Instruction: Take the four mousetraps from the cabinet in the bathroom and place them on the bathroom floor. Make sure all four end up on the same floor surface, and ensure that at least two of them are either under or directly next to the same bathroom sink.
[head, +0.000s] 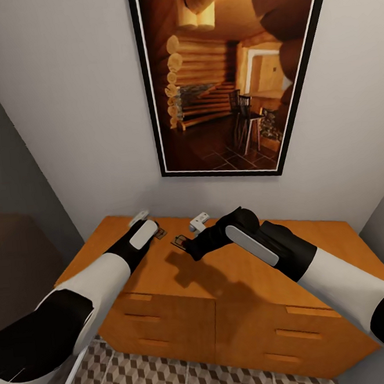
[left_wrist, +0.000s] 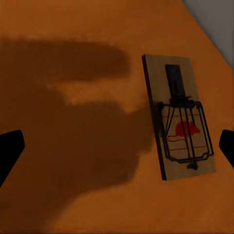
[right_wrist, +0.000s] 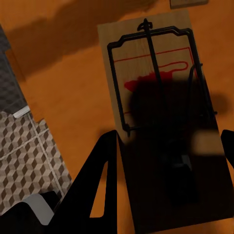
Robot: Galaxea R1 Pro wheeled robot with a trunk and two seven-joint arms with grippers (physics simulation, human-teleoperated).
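Observation:
One mousetrap lies on top of the orange-brown cabinet and a second is held above it. One mousetrap, a light tan wooden board with a wire frame and a red mouse print, lies flat under my left gripper, which hovers open above it, the trap off to one side. In the head view this trap shows beside the left gripper. The second mousetrap is held above the cabinet top between the fingers of my right gripper, which touch both its long edges. The head view shows that trap at the right gripper.
A large framed picture hangs on the wall behind the cabinet. The cube-patterned bathroom floor lies in front of the drawer fronts. A corner of another board shows past the held trap. Grey walls close in on both sides.

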